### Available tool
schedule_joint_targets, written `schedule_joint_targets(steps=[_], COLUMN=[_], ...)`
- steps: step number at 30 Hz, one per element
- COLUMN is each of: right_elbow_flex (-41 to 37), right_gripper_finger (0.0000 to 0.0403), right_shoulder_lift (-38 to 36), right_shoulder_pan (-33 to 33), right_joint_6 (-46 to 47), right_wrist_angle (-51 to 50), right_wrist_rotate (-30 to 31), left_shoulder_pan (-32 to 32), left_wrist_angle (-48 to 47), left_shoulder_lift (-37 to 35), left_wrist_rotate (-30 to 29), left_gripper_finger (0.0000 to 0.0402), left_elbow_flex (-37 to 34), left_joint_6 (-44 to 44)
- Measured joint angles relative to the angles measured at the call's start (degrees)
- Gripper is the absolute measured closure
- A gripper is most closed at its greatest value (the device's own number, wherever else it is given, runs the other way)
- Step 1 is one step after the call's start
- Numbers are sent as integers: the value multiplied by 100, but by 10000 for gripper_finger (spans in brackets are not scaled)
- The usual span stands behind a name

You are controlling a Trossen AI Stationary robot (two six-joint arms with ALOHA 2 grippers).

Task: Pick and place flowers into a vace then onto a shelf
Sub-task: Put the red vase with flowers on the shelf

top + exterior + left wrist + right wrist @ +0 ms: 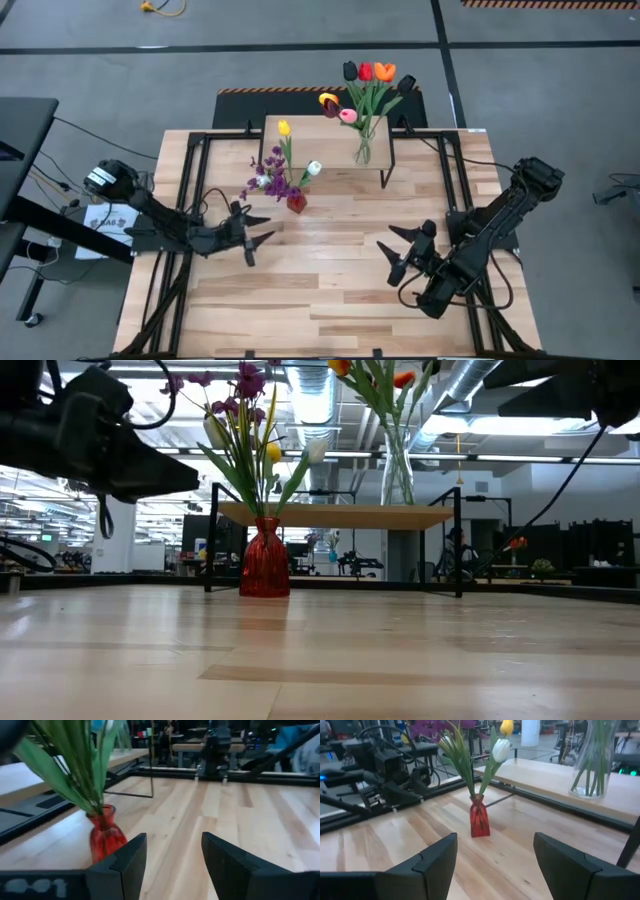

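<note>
A small red vase (pixel 296 203) stands on the tabletop in front of the shelf and holds purple blossoms (pixel 268 172), a yellow tulip (pixel 284 128) and a white tulip (pixel 314 168). On the light-wood shelf (pixel 315 140) stands a clear glass vase (pixel 363 150) with several tulips (pixel 366 72) in black, red, orange and pink. My left gripper (pixel 258 237) hovers open, left of and nearer than the red vase (pixel 105 837), holding nothing. My right gripper (pixel 392 255) is open over the table's right half, facing the red vase (pixel 479 817), also with nothing in it.
The shelf (pixel 340 514) stands on thin black legs at the table's far middle. Black frame rails run along the table's left and right sides. Bare planks (pixel 320 270) lie between the two grippers and toward the near edge.
</note>
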Motion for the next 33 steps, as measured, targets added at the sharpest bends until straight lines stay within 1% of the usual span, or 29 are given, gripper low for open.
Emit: schedule_joint_targets(steps=[5,9,16,19,23,27,33], right_elbow_flex=[0,0,0,0,0,0,0], right_gripper_finger=[148,148,148,148,148,148,148], right_shoulder_lift=[0,-56,-322,-354,-354,-352,-352], right_shoulder_pan=[-36,-128,-351,-374,-363,-363,-365], right_joint_6=[-456,-582,-1178,-1356,-1360,-1403,-1403], right_wrist_angle=[19,-62,-37,-26,-48,-49,-55], right_wrist_rotate=[34,247,244,138,125,0,-119], left_shoulder_pan=[273,641,1068,1191,1333,1424,1428], left_wrist_angle=[0,1,-3,1,8,-58,-256], left_shoulder_lift=[155,412,946,1092,1095,1092,1093], left_wrist_rotate=[-260,-252,270,342,366,396,391], left_gripper_finger=[222,222,222,222,222,222,217], left_elbow_flex=[72,165,546,661,751,751,747], left_joint_6=[83,-127,-228,-139,-95,-298,-382])
